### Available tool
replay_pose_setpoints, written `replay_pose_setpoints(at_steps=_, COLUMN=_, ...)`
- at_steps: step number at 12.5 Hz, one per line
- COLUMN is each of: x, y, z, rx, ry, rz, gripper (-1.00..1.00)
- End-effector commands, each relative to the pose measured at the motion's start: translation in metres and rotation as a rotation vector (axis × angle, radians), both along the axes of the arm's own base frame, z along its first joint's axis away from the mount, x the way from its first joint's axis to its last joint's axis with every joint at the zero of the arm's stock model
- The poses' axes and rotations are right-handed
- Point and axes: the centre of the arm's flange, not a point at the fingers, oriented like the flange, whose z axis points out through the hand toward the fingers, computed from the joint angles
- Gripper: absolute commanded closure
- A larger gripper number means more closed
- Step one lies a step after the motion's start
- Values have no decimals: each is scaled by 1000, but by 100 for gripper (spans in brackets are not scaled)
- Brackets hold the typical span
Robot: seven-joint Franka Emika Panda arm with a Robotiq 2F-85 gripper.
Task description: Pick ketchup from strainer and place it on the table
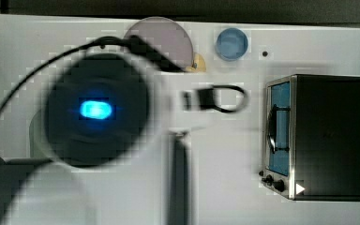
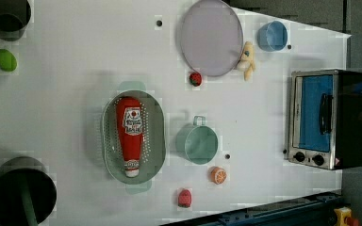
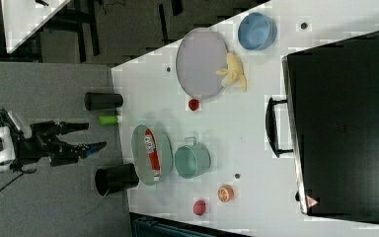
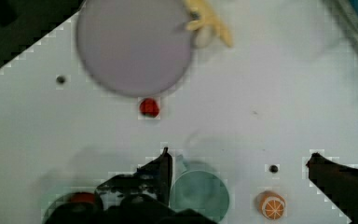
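Gripper state: the gripper [image 4: 237, 158] is standing with its two dark fingers spread wide and nothing between them; in the top view it [image 3: 86, 138] is hanging over the table, high above the strainer and the green cup.
Ketchup position: the ketchup [image 2: 129, 134] is lying lengthwise inside the strainer [image 2: 107, 141], whitish cap end pointing to the left view's bottom, label facing up.
Step in hand: judged as the approach; the grasp is not yet begun.
Risk, aim: the green cup [image 2: 197, 142] is sitting just beside the strainer, and the fingers are framing it in the wrist view, so a descent from this pose is likely landing on the wrong object.
Risk, rim: the strainer wall is rising around the bottle; a finger catching it could be tipping or dragging the light basket.
Risk, slip: the bottle is rounded and tapering toward the cap, so a pinch near the narrow end may be squeezing it out sideways.
Risk, clutter: the strawberry [image 2: 195, 78], the orange slice [image 2: 218, 175] and the toaster oven [image 2: 327, 117] are limiting free placing space on the table [image 2: 66, 70].
Materials: the ketchup is looking like smooth, glossy red plastic; the strainer is pale green, oval, dotted with small holes; the table is flat, matt white.
Other shapes: the grey plate [image 2: 210, 37] is appearing round and shallow; the blue cup [image 2: 272, 36] is appearing cylindrical.
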Motion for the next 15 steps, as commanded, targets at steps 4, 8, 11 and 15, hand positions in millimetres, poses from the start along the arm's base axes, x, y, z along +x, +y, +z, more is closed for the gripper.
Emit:
replay_pose_setpoints(at_steps=4, x=-26, y=202, z=-90, rx=11, ry=114, rz=376, gripper=-100)
replay_pose_setpoints(at_steps=8, x=-57, y=277, z=-156, rx=47, ry=165, rz=497, gripper=-100)
replay_pose_setpoints(at_steps=11, x=-68, y=301, z=-212, rx=48, ry=138, rz=517, gripper=-100)
replay_pose_setpoints(at_steps=15, x=-77, y=312, z=-294, rx=33, ry=88, rz=568, gripper=-100)
